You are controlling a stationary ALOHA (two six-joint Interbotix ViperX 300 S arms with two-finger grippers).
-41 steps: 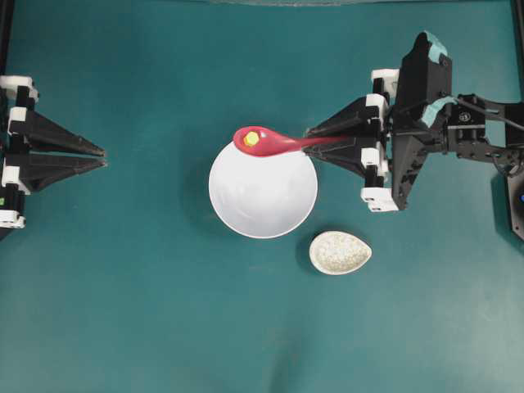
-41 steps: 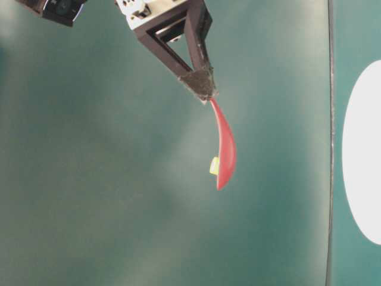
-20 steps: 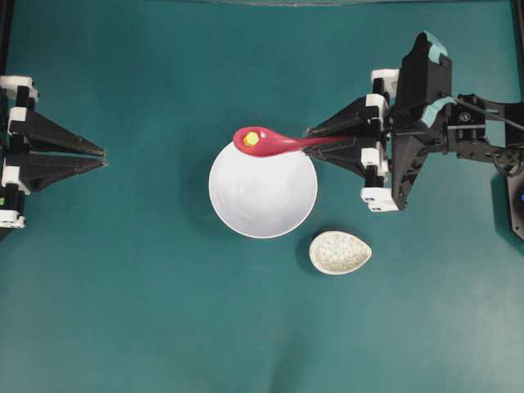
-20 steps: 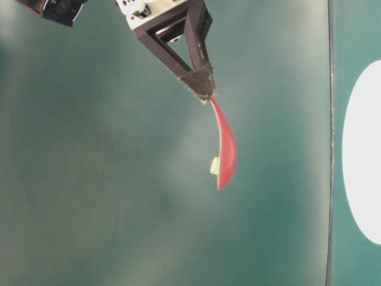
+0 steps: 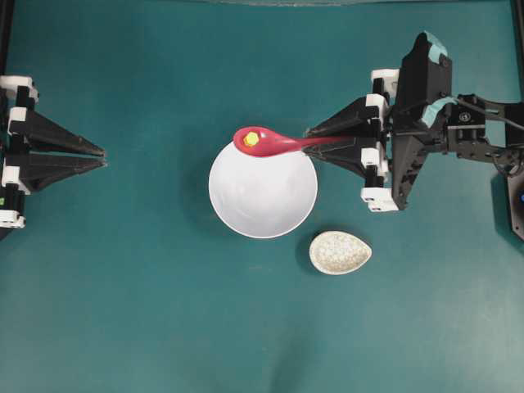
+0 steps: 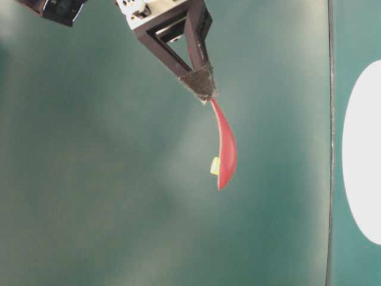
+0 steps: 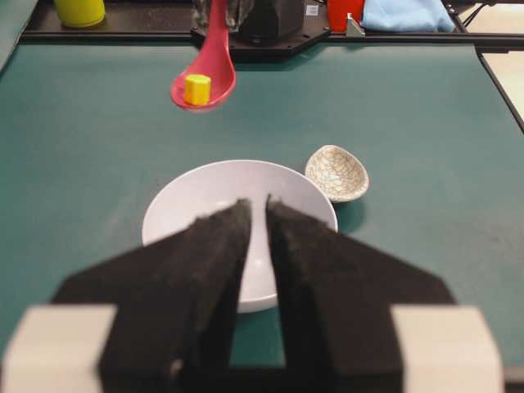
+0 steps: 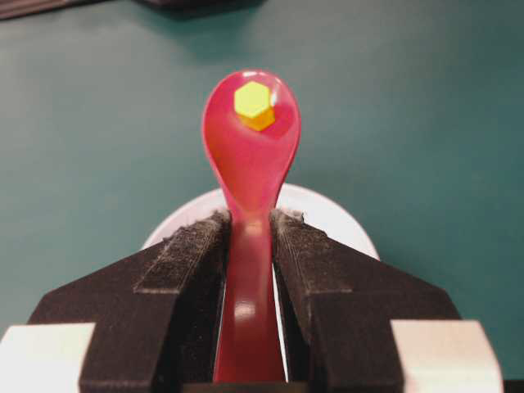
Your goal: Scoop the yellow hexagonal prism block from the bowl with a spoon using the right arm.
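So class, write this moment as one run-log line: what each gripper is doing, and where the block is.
right gripper: shut on spoon | block: in spoon's scoop, lifted above bowl | left gripper: nearly shut, holding nothing, off to the side

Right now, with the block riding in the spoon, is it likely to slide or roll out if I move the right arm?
Probably slide, not roll: the yellow block sits on a flat face in the spoon, but the scoop looks glossy. It seems light, so a jerk could shift it. It lies near the tip, so tilting forward looks riskiest.
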